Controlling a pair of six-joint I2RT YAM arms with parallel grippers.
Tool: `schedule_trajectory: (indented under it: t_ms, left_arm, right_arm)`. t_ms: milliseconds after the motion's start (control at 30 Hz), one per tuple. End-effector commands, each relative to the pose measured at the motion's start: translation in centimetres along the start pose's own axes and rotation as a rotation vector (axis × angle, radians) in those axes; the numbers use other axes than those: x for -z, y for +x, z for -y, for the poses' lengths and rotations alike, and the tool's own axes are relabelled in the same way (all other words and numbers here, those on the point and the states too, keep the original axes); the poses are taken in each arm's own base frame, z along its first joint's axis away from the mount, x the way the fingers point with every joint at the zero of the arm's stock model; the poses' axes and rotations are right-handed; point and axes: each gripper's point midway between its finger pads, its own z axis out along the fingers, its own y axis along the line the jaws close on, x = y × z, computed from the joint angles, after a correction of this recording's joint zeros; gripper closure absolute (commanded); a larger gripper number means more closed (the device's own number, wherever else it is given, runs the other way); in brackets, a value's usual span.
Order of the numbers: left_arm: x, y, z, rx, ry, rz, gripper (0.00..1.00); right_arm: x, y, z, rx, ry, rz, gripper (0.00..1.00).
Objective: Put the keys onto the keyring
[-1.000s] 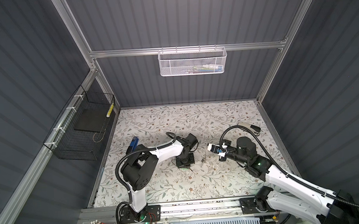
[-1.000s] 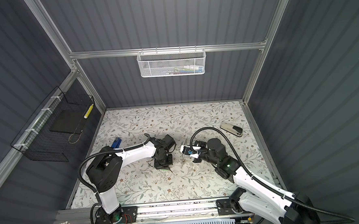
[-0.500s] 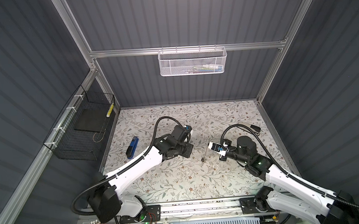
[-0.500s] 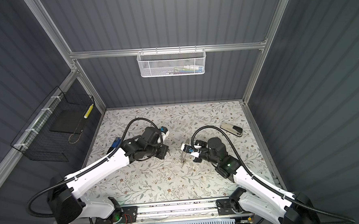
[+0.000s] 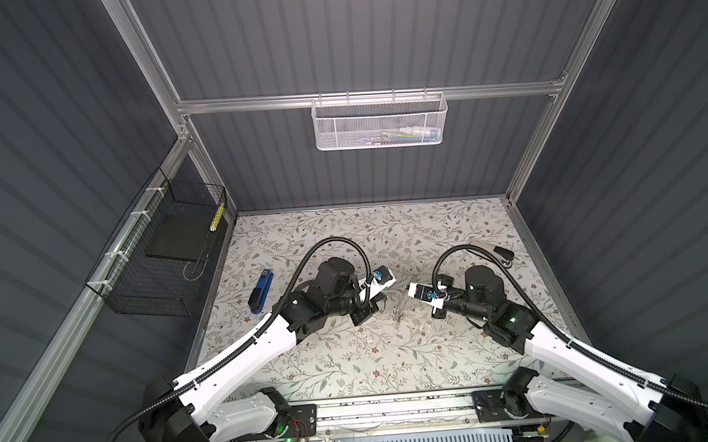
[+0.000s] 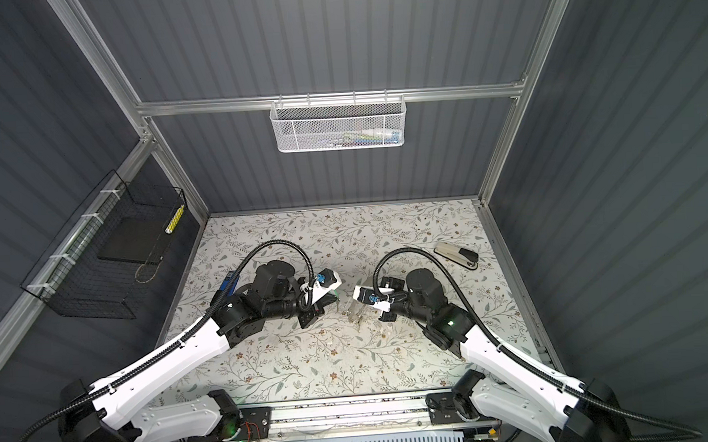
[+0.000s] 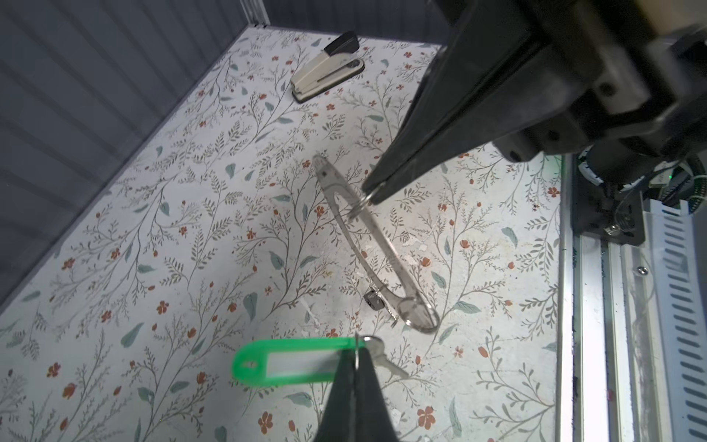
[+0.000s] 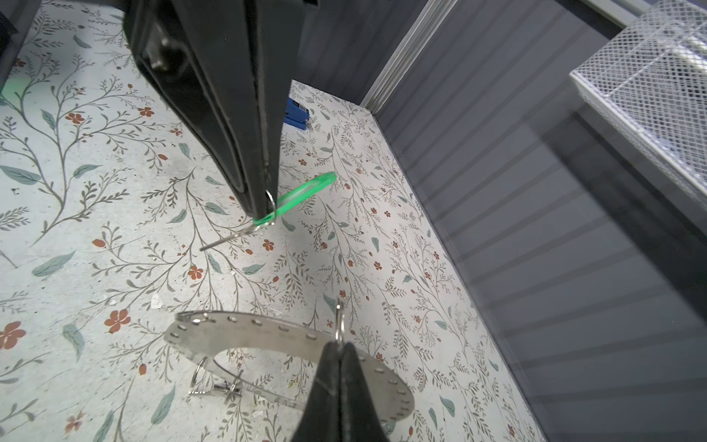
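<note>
My left gripper (image 7: 357,350) is shut on the small split ring of one of the keys, a green tag (image 7: 283,361) with a short silver key (image 7: 386,363). They hang above the table, clear in the right wrist view: green tag (image 8: 302,193), left gripper (image 8: 264,206). My right gripper (image 8: 339,344) is shut on a small ring on the rim of the keyring (image 8: 248,333), a flat grey annulus held tilted, seen edge-on as keyring (image 7: 417,313). In both top views the left gripper (image 5: 383,297) and right gripper (image 5: 405,288) face each other a short gap apart.
A small ring with a silver piece (image 8: 216,386) hangs from the keyring's low end. A blue stapler (image 5: 260,291) lies at the left, a beige and black stapler (image 6: 456,254) at the back right. A white mesh basket (image 5: 378,123) and a black wire basket (image 5: 166,248) hang on the walls.
The left arm has unfolded and its gripper has risen off the table and moved right, towards the right gripper, with the green tag. The right gripper has barely moved.
</note>
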Motion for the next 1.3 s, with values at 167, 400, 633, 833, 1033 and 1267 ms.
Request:
schedule_trajectory:
  t_ms: [167,400,633,833,1033,1267]
  left_arm:
    - [0.7,-1.7,2.8,-0.128,0.144,0.104,1.0]
    - [-0.1,-1.6,2.4,-0.046,0.16,0.034,1.0]
    - [-1.0,-2.1,1.8,0.061,0.173,-0.021,1.0]
    - [-1.1,-2.6,1.7,0.12,0.183,-0.03,1.0]
    - [-0.7,-2.8,1.9,0.148,0.191,-0.029,1.0]
    - [-0.7,-3.1,1.6,0.17,0.185,-0.039,1.0]
  right_arm:
    - [-0.1,-2.4,-0.5,0.072,-0.029,0.062,1.0]
    - [0.2,-3.2,-0.6,0.117,0.0,0.089,1.0]
    - [0.3,-3.3,-0.5,0.165,0.045,0.089,1.0]
    - [0.1,-3.0,-0.7,0.196,0.054,0.069,1.0]
    - [0.0,-2.5,-0.7,0.218,0.062,0.045,1.0]
    - [0.0,-2.3,-0.9,0.237,0.056,0.039,1.0]
